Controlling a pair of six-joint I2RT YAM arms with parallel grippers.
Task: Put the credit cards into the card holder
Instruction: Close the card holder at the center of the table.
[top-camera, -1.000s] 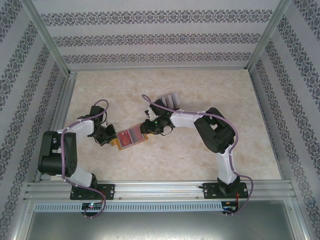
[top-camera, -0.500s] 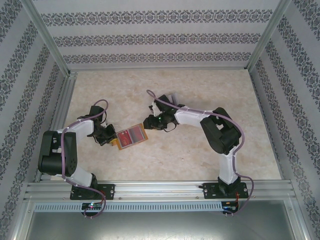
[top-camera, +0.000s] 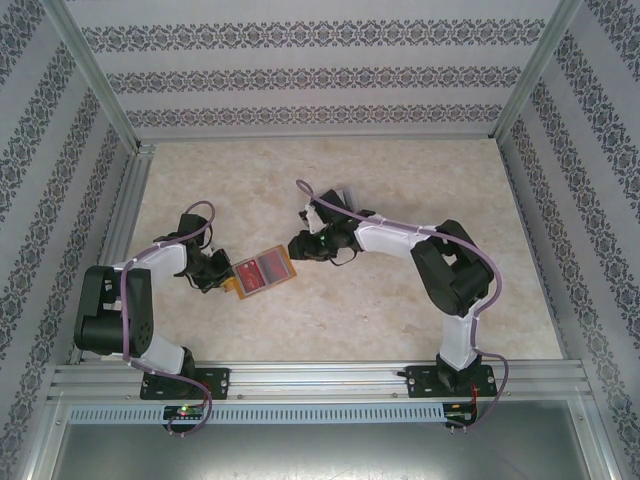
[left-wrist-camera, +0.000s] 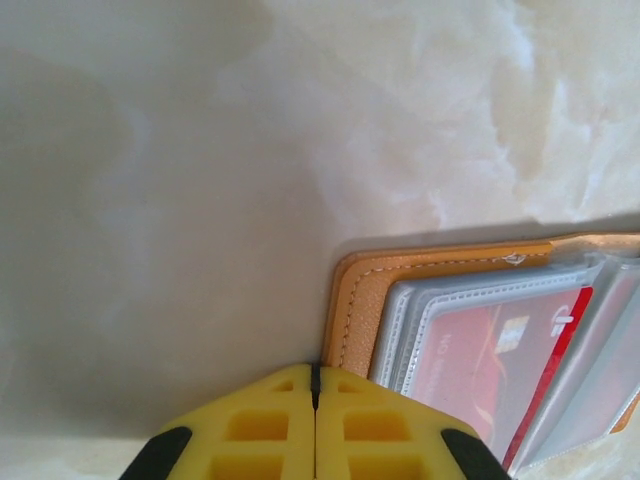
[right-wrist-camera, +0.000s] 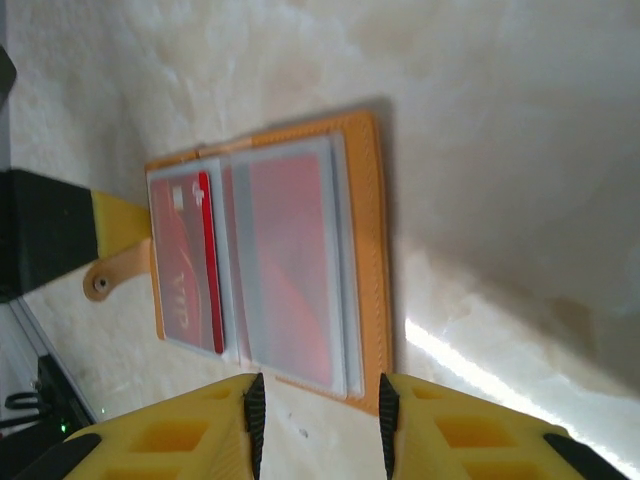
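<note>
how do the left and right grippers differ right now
The left gripper has its fingers pressed together; the right gripper has its fingers apart with nothing between them. The left gripper sits at a corner of the open card holder; the right gripper faces the opposite edge. Both have yellow fingers, low over the table, pointing at the card holder.

Card holder (right-wrist-camera: 366, 250): orange, lying open and flat on the pale marbled table (right-wrist-camera: 480, 120), clear pockets upward, a small snap tab at its left edge. Contents: one red card (right-wrist-camera: 186, 262) in the left pocket, one pinkish-red card (right-wrist-camera: 290, 262) in the right. Right gripper (right-wrist-camera: 320, 396): yellow fingers parted, nothing between them, at the holder's right edge; left gripper (right-wrist-camera: 118, 220): yellow tip touching the holder's left edge.
</note>
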